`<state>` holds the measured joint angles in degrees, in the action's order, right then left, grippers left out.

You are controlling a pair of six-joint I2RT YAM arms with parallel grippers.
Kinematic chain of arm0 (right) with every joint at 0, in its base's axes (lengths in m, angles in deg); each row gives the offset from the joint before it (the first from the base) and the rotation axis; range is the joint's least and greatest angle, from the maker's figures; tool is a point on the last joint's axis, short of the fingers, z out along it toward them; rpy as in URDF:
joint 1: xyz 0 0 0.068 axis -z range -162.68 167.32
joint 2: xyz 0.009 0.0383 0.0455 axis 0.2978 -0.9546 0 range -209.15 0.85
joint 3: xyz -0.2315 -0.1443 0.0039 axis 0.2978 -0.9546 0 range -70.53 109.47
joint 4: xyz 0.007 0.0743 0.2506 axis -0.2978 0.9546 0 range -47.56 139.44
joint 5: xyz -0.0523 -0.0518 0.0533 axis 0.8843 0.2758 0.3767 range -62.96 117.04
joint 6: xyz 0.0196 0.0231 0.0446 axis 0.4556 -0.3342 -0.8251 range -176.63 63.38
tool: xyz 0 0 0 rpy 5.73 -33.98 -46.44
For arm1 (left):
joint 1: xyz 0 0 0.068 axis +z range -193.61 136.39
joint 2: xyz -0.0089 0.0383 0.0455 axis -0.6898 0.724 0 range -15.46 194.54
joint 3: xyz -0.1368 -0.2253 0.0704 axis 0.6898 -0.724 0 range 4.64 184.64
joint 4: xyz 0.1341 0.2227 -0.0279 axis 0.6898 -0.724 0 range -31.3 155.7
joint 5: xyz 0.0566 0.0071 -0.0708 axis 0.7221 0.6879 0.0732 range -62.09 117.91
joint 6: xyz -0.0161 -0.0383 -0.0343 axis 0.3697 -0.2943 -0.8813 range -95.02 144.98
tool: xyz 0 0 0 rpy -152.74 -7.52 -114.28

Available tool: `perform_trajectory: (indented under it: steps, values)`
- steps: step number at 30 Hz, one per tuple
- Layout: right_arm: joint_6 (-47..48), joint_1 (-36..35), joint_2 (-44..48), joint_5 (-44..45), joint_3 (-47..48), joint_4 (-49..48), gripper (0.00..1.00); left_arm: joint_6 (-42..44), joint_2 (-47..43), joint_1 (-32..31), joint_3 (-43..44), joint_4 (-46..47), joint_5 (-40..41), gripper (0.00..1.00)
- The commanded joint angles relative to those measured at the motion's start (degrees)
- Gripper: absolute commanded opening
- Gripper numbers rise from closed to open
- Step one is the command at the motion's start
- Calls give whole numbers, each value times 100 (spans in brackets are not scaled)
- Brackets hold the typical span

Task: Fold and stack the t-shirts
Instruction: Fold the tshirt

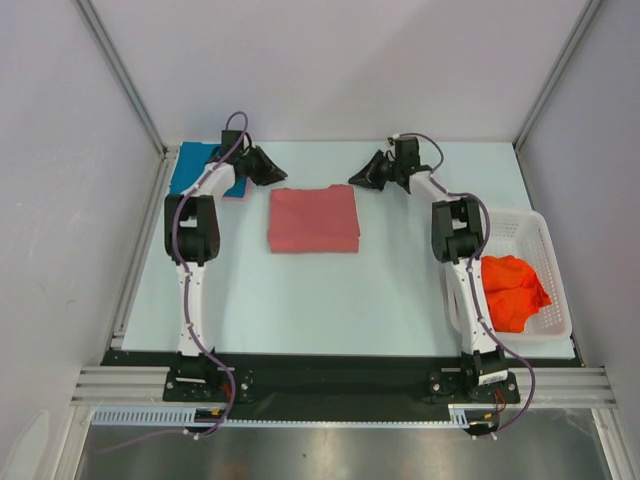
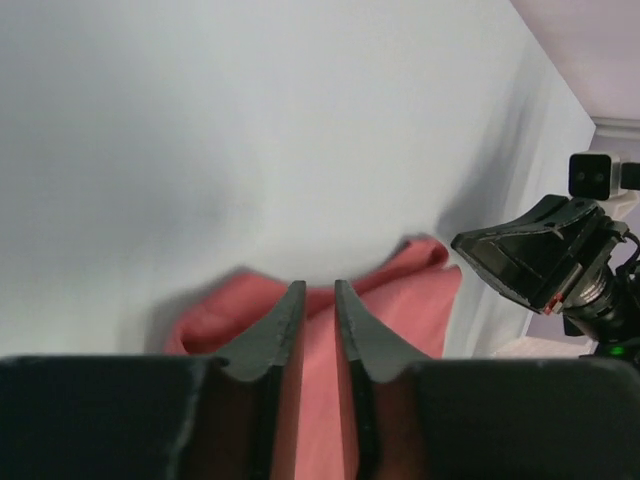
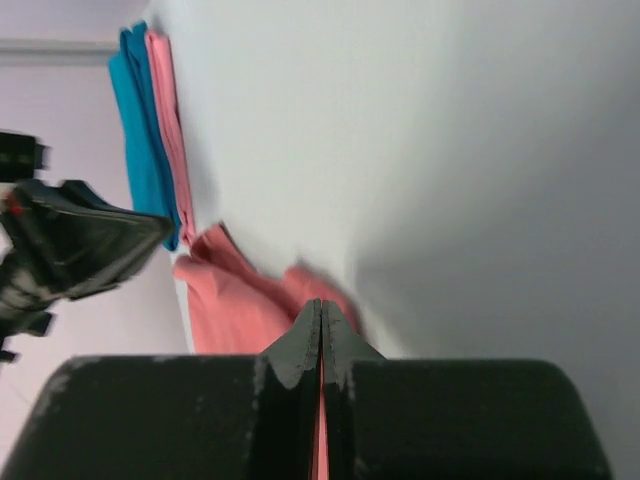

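Left pincer (image 2: pixel 318 290), barely parted, and right pincer (image 3: pixel 320 305), pressed closed, both empty, hover equally near the folded salmon-red cloth t-shirt (image 1: pixel 313 218), toward six o'clock between them.

- The left arm (image 1: pixel 192 232) stretches forward; the left claw (image 2: pixel 318 297) tilts down, its 2 fingers a narrow gap apart.
- The right claw (image 3: pixel 321 312) faces it, fingers pressed together.

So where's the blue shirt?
Top view: the blue shirt lies in the table's far left corner, on a pink shirt, by the left arm.
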<state>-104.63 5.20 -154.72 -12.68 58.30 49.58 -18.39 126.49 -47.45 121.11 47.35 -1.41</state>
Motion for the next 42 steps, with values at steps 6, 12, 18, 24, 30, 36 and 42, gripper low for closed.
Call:
perform_trajectory:
  steps: [6, 12, 18, 24, 30, 36, 42]
  values:
    - [995, 18, 2432, 35, -1342, 1026, 0, 646, -2721, -170, -1902, -206, 190, 27]
    - [855, -536, 2848, -483, -2599, 457, 0, 216, -3665, -372, -4314, 814, -311, 17]
    - [565, -1003, 2716, -870, -3521, -300, 0, 294, -3517, -469, -5089, 1158, -338, 9]
    - [800, -705, 2637, -1020, -4419, -609, 0, 418, -3156, -276, -5448, 833, -4, 0]
    - [1451, -143, 2865, -985, -5087, -109, 0, 751, -3489, -126, -5986, 464, 225, 1]
    - [2137, 43, 3390, -862, -5255, 717, 0, 910, -4253, -126, -6180, 130, 190, 6]
    - [2155, -264, 4042, -668, -4817, 1140, 0, 875, -4702, -135, -6048, -160, 155, 10]
